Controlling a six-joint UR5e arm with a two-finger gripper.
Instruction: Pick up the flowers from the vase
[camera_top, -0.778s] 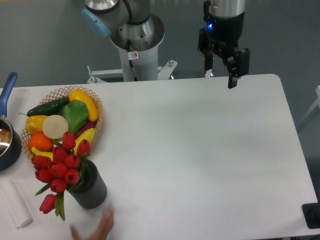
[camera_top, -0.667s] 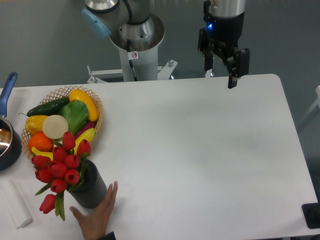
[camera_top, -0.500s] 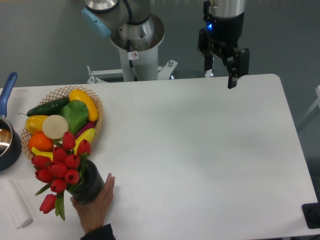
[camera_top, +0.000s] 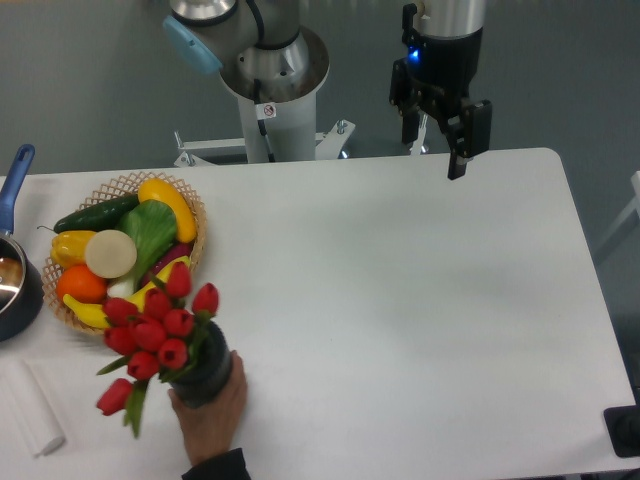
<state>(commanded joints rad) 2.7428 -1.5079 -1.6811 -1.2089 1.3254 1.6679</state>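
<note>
The flowers (camera_top: 155, 335), a bunch of red closed tulip buds with green stems, stand in the dark ribbed vase (camera_top: 212, 375) near the table's front left. A person's hand (camera_top: 212, 420) grips the vase from below. My gripper (camera_top: 433, 148) hangs open and empty above the table's far edge, right of centre, far from the flowers.
A wicker basket (camera_top: 190, 215) with fruit and vegetables sits at the left, just behind the flowers. A blue-handled pot (camera_top: 15, 275) is at the left edge. A white folded cloth (camera_top: 28, 410) lies at the front left. The robot base (camera_top: 270, 90) stands behind the table.
A person's hand came in from the front, took hold of the vase and slid it with the flowers a little to the right. My gripper shifted slightly left.
</note>
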